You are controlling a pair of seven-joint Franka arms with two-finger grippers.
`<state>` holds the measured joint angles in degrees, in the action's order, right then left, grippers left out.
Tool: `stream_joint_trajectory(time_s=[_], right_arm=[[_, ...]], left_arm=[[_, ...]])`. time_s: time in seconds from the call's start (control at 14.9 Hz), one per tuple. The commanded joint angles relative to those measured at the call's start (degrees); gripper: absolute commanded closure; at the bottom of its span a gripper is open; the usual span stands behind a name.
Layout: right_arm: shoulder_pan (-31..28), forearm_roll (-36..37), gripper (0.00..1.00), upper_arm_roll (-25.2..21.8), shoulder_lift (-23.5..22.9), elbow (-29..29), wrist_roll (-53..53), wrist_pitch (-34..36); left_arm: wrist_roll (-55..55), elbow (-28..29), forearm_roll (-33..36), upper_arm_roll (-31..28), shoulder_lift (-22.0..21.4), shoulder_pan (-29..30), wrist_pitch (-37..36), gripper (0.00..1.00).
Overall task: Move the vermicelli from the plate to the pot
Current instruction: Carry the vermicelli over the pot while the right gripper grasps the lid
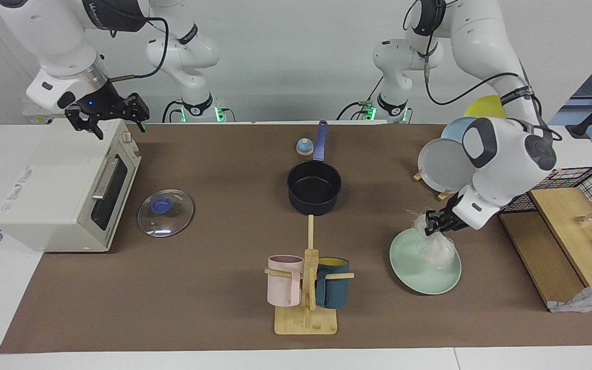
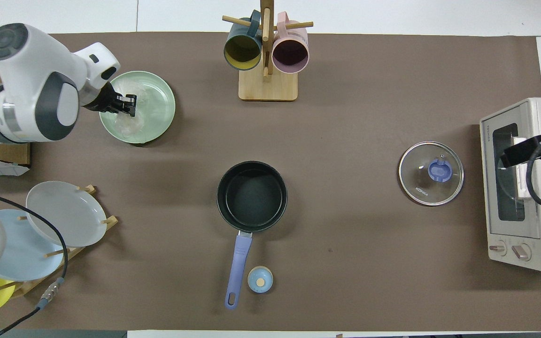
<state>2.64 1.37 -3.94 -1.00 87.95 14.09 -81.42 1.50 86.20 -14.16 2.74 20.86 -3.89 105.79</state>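
The pale mint-green plate (image 1: 413,277) lies toward the left arm's end of the table and also shows in the overhead view (image 2: 158,94). My left gripper (image 1: 432,222) (image 2: 128,104) is low over it, shut on the translucent vermicelli (image 1: 439,250) (image 2: 129,125). The tangle bulges above and hangs below the fingers, down onto the plate. The dark navy pot (image 1: 314,187) (image 2: 251,196) stands at mid-table, black inside and bare, its blue handle (image 2: 237,267) pointing toward the robots. My right gripper (image 1: 108,122) waits open over the toaster oven.
A white toaster oven (image 1: 65,190) stands at the right arm's end, with a glass lid (image 1: 165,213) beside it. A mug rack (image 1: 306,288) stands farther from the robots than the pot. A dish rack with grey plate (image 1: 445,165) and a wire basket (image 1: 584,187) stand near the left arm.
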Motion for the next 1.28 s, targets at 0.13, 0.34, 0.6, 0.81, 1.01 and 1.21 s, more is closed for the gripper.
stream_joint_trajectory(time_s=[0.13,0.34,0.6,0.81,1.01,1.21], right_arm=[[-0.35,-1.63,0.0,0.25,8.55,19.5,0.32,-15.48],[0.08,-1.63,0.0,0.25,7.52,22.62,0.15,-22.35],[0.7,-1.72,0.0,0.25,-0.03,23.49,0.33,-30.44],[0.09,-1.81,0.0,0.25,-2.85,26.91,0.41,-36.25],[0.79,-1.9,0.0,0.25,-2.86,32.44,0.15,-42.84],[0.18,-1.9,0.0,0.25,-2.77,35.18,1.2,-46.2]], left_arm=[[9.74,0.19,-2.71,1.12,-8.45,-1.2,-9.71,1.0],[16.84,0.72,-2.98,2.44,-11.88,-4.35,-13.41,1.0],[25.38,2.48,-2.98,2.44,-13.74,-11.91,-12.9,1.0],[27.51,4.23,-2.98,2.53,-14.79,-15.35,-12.81,1.0],[28.65,9.23,-2.89,2.44,-17.51,-19.74,-10.79,1.0],[32.33,16.95,-2.89,2.53,-20.5,-24.31,-2.55,1.0]])
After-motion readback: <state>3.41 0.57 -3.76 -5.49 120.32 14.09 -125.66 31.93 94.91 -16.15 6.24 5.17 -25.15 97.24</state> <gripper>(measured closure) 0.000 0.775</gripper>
